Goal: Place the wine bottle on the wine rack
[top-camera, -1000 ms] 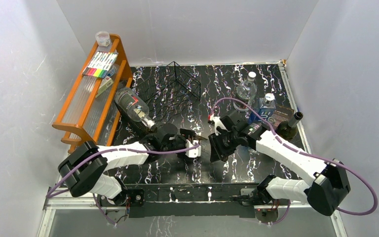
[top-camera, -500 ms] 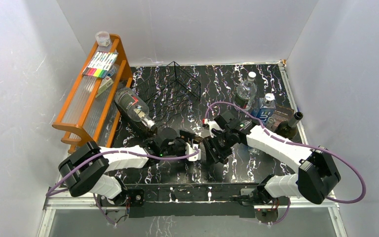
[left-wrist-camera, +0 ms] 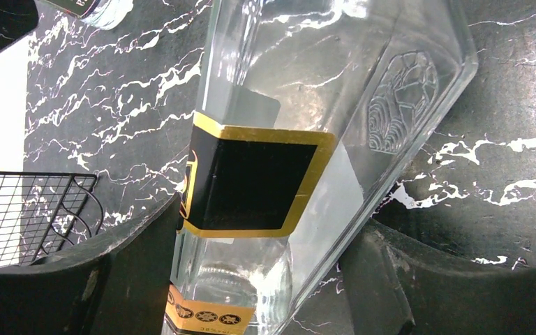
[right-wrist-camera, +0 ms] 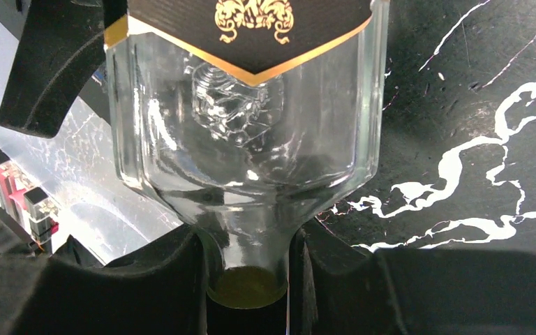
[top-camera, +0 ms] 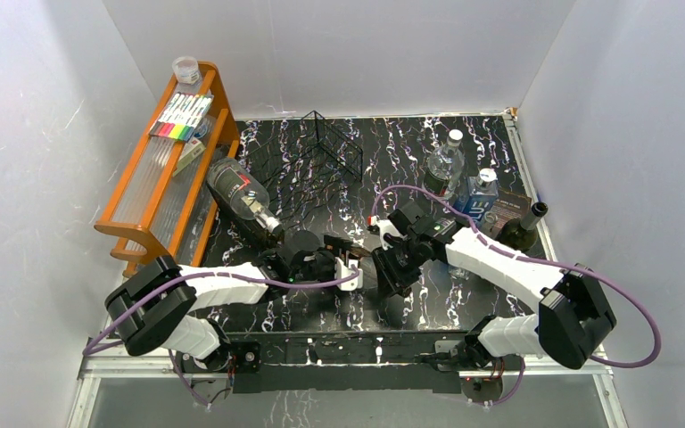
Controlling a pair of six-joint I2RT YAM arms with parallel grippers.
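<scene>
wine bottle (left-wrist-camera: 300, 105) lies crosswise between the arms, left gripper (left-wrist-camera: 265, 234) clamped on its body, right gripper (right-wrist-camera: 248, 269) pinching the neck; wine rack (top-camera: 325, 152) sits beyond, slightly nearer the left arm

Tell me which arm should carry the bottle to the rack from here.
Left, probably. The left gripper clamps the wine bottle by its body, and the wine rack lies on its side; the right gripper only pinches the neck.
</scene>
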